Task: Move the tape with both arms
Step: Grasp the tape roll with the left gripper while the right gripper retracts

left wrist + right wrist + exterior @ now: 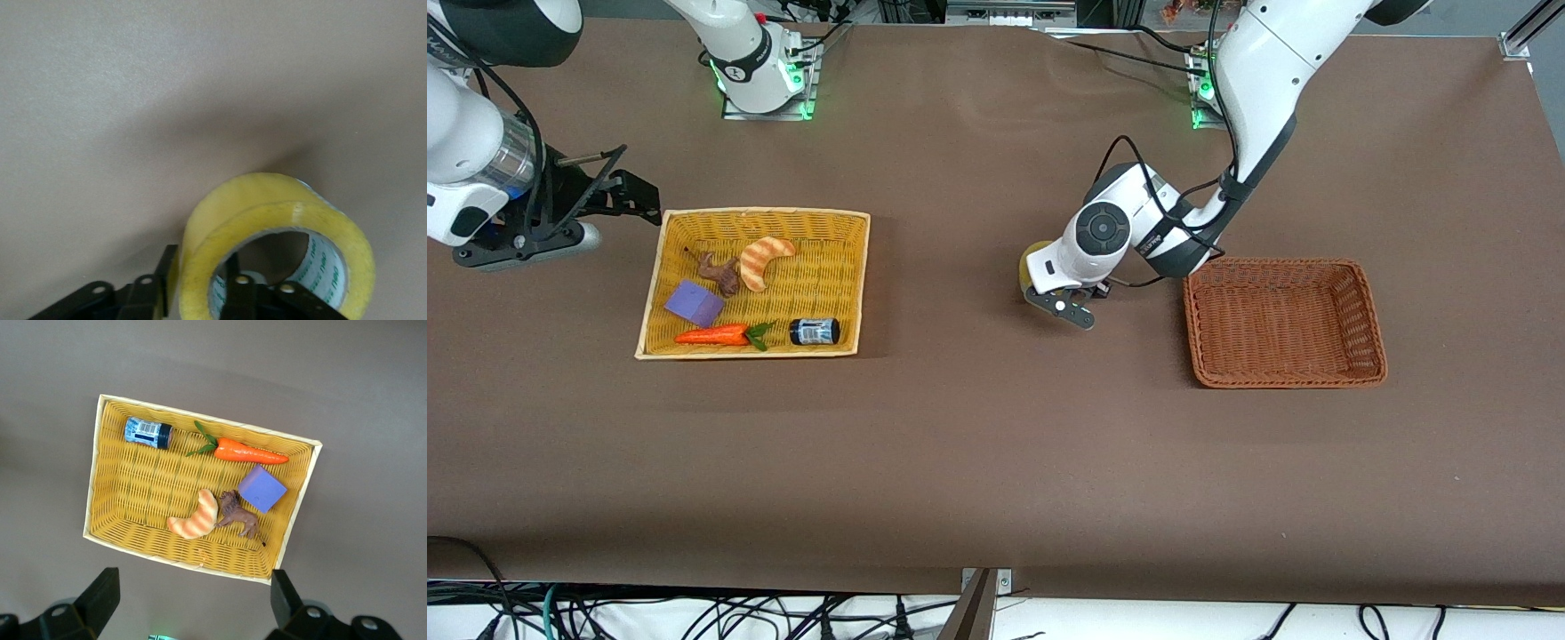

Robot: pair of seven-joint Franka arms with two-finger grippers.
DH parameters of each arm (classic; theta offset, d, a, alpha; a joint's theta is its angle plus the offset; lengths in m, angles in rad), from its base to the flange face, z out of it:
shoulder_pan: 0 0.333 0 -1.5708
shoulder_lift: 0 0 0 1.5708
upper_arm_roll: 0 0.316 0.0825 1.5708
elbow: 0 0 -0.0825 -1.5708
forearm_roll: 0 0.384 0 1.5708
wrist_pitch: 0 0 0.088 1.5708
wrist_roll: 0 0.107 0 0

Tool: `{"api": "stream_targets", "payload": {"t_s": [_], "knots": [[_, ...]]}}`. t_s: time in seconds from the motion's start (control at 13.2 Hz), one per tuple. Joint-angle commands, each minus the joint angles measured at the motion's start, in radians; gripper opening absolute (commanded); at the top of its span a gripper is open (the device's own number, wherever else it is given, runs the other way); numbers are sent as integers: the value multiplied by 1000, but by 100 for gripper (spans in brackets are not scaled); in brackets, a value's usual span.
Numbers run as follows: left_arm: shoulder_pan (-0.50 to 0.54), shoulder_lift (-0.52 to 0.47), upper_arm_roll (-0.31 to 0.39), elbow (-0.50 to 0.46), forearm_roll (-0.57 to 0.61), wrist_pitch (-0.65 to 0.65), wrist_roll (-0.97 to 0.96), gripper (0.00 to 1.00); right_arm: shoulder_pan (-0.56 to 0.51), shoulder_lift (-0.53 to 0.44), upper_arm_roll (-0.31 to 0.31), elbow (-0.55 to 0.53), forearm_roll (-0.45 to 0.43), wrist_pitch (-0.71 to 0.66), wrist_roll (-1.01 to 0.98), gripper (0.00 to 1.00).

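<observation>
Left gripper (1060, 307) clamped on the tape (1033, 262) over bare table (978, 462); right gripper (618, 191) spread wide and empty.

Mostly hidden in the front view: only a yellow sliver of tape beside the left wrist, the roll's lower edge cut off in the left wrist view. Seen there with one finger (240, 293) inside the core and one outside, pinching the roll's wall (267, 220). Held between the two baskets, nearer the brown basket (1374, 329), whose rim lies just beside the arm toward the left arm's end. Plenty of open table nearer the camera. Waiting over the table just off the yellow basket (854, 267), at the right arm's end, with the carrot (250, 452), jar (148, 432), croissant (195, 517), purple block (262, 488) and animal figure (239, 513) inside.
</observation>
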Motion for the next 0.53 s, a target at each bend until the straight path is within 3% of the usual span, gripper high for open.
{"api": "stream_targets", "payload": {"t_s": [0.0, 0.23, 0.46], "knots": [[4, -19, -2, 12, 31, -23, -22, 0, -1, -15, 3, -2, 11, -1, 0, 100], [19, -126, 4, 61, 31, -238, -24, 0, -1, -17, 6, 4, 2, 2, 3, 100], [114, -203, 4, 157, 31, -498, -16, 0, -1, -19, 3, 3, 6, -12, 86, 100]]}}
